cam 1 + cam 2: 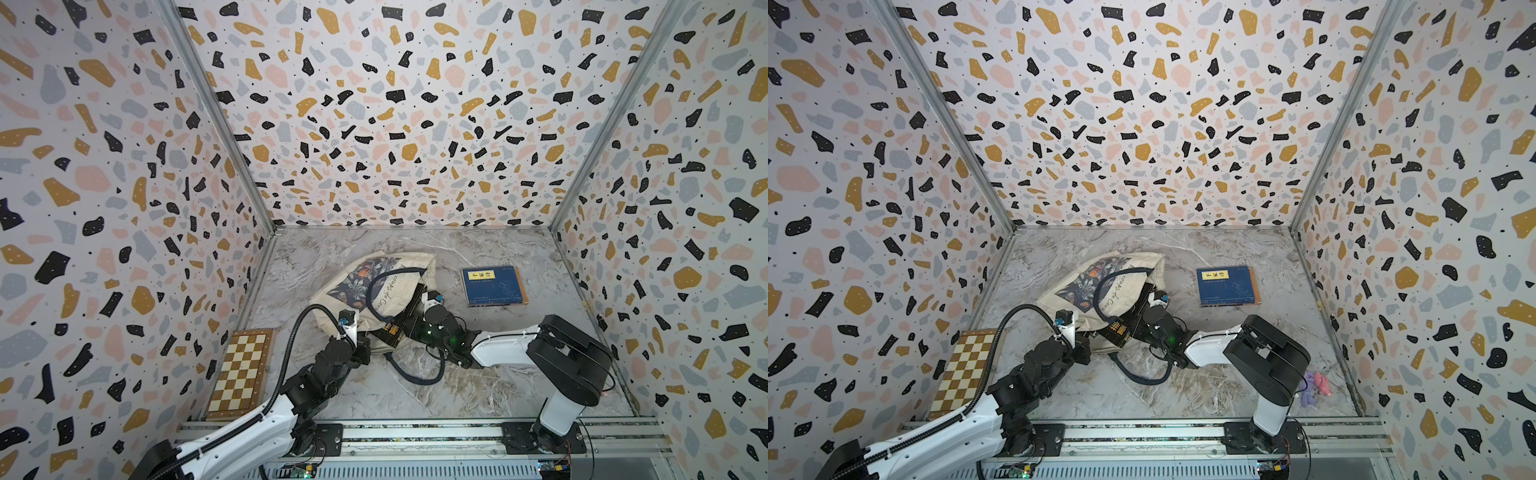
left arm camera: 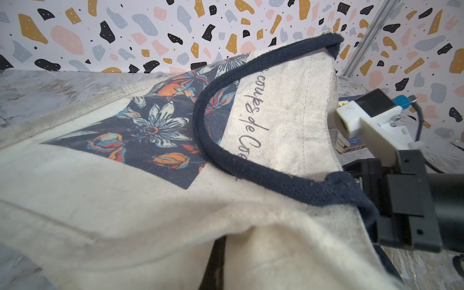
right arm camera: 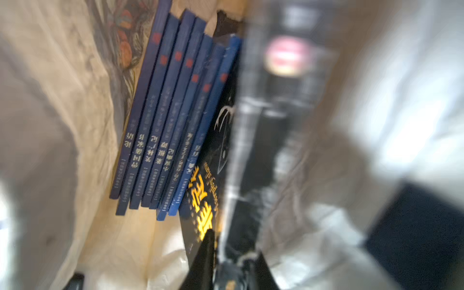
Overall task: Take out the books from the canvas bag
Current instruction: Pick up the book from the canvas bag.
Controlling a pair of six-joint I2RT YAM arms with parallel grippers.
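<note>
The cream canvas bag (image 1: 365, 282) (image 1: 1096, 282) lies on its side left of centre, floral panel up, mouth toward the arms. My left gripper (image 1: 365, 347) is at the bag's near edge, and canvas (image 2: 125, 200) covers its jaws in the left wrist view. My right gripper (image 1: 409, 326) (image 3: 233, 246) reaches into the mouth, shut on the edge of a black book with yellow lettering (image 1: 392, 332) (image 3: 200, 213). Several navy books (image 3: 170, 125) stand side by side inside the bag. One navy book with a yellow label (image 1: 493, 286) (image 1: 1227, 286) lies flat on the table to the right.
A wooden chessboard box (image 1: 241, 374) lies along the left wall. The bag's navy handle (image 1: 415, 374) loops over the table between the arms. A small pink and purple soft thing (image 1: 1316, 386) sits at the front right. Patterned walls enclose three sides, and a metal rail (image 1: 415, 432) runs along the front.
</note>
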